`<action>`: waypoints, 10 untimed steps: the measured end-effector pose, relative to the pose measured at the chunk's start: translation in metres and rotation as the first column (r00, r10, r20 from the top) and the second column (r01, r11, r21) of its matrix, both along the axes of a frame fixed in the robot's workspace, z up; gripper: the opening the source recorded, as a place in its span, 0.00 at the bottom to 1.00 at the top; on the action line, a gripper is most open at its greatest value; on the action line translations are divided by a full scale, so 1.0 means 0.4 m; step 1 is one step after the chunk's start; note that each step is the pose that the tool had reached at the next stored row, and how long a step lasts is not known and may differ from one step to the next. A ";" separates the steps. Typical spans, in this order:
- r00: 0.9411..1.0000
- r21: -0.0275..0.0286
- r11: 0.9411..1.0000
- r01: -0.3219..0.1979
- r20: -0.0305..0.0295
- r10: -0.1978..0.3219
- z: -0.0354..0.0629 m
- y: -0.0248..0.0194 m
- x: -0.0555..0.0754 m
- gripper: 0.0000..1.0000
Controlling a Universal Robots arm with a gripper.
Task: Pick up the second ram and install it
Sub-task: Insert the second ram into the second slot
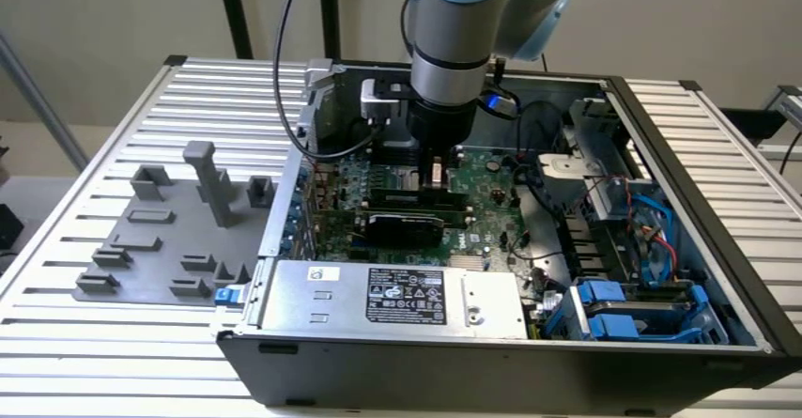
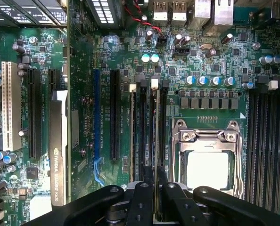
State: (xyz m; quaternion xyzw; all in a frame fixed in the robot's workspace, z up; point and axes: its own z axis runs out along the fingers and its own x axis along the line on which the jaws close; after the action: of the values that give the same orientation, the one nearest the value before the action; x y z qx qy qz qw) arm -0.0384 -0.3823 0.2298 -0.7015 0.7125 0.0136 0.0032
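My gripper (image 2: 154, 188) hangs low inside the open computer case (image 1: 701, 202), just above the green motherboard (image 2: 196, 61). Its two black fingers (image 2: 143, 197) are shut on the second ram (image 2: 154, 127), which appears edge-on as a thin strip running along the black memory slots (image 2: 142, 132) beside the CPU socket (image 2: 207, 162). The ram stands upright, in line with a slot; I cannot tell whether it is seated. In the exterior view the gripper (image 1: 433, 169) sits under the arm's wrist at the middle of the board.
A black graphics card (image 2: 59, 146) stands in a slot beyond the blue and black expansion slots. The power supply (image 1: 389, 296) fills the case's front. Blue drive bays (image 1: 633, 315) and cables lie at the exterior view's right. A grey fixture tray (image 1: 163, 239) sits outside the case.
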 end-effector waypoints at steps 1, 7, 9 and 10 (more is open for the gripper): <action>1.000 -0.001 1.000 0.000 0.000 0.000 0.000 0.000 0.000 0.14; 1.000 -0.004 1.000 0.000 0.001 0.000 -0.003 0.000 -0.001 0.14; 1.000 -0.004 1.000 0.000 0.003 0.000 -0.005 0.000 -0.002 0.14; 1.000 -0.004 1.000 0.000 0.003 0.000 -0.005 0.000 -0.002 0.14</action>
State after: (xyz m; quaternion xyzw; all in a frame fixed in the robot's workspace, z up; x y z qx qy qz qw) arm -0.0392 -0.3824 0.2278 -0.7015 0.7125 0.0110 0.0030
